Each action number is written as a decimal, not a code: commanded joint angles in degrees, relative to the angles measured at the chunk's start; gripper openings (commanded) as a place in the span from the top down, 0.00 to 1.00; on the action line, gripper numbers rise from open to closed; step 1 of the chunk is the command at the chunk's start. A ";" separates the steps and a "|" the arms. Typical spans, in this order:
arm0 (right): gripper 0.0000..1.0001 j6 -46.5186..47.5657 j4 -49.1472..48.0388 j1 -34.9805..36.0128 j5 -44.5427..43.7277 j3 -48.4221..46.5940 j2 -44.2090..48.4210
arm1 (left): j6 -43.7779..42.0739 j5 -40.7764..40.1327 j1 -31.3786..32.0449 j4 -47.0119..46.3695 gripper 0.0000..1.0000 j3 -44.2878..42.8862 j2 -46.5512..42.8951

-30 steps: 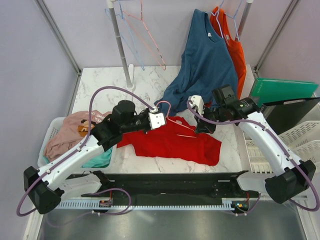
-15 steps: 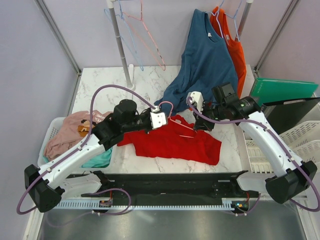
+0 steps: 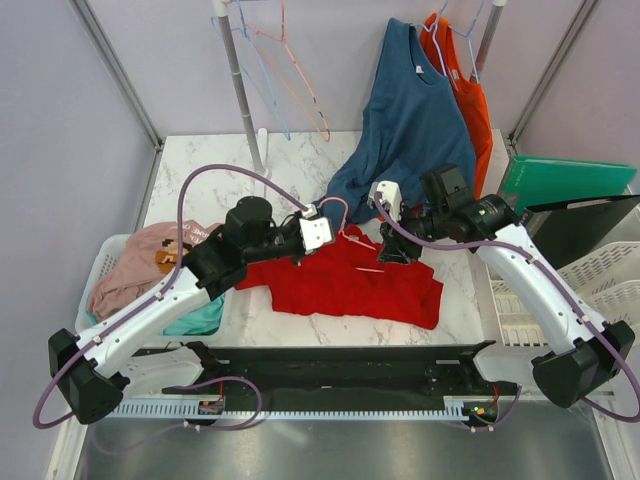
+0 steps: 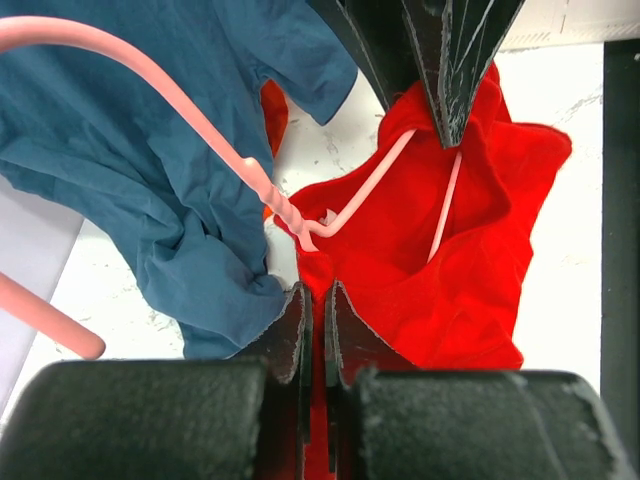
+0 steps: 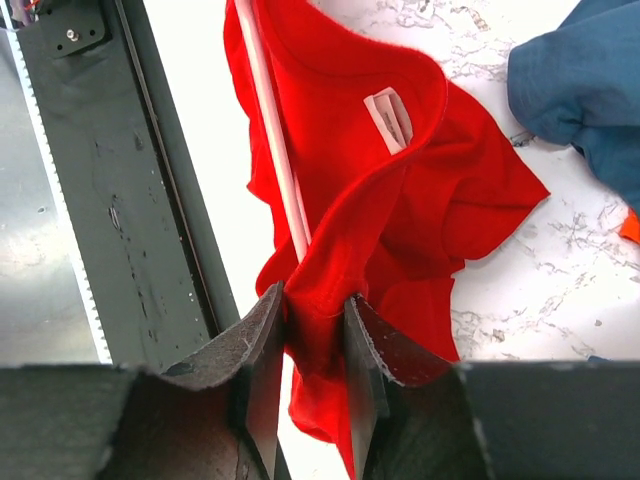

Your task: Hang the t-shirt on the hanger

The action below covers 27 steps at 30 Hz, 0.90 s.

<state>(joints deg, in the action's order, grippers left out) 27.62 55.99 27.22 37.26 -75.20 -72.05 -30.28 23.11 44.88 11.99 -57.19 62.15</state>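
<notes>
You're mid-threading: the t-shirt (image 3: 350,285) lies bunched on the counter (image 3: 300,170), with the hanger (image 4: 258,182) partly inside its collar. Your left hand (image 4: 318,300) and right hand (image 5: 315,300) each pinch red cloth. Next, I'd draw the fabric over the hanger's shoulder.

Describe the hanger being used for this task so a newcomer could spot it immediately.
On the marble table, find the red t-shirt crumpled near its centre. The pink wire hanger sits partly inside it, hook toward the dark blue shirt. Unlike the wire hangers hung on the rack behind, it is not hanging.
</notes>
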 commanded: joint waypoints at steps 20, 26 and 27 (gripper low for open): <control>1.00 1.39 -2.64 -2.35 -4.73 -3.81 9.12 | 2.78 5.44 -10.42 9.01 0.68 1.55 -8.61; 1.00 2.27 -1.23 -2.35 -3.42 -4.08 9.74 | 2.07 12.72 -14.12 12.88 0.40 -3.62 -9.68; 1.00 2.18 -1.23 -2.35 -3.07 -4.43 9.48 | 2.33 13.01 -13.86 12.97 0.33 -4.76 -8.64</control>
<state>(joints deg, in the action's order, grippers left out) 28.86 55.13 24.95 32.88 -76.71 -62.81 -27.99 29.30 30.81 22.28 -56.80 52.82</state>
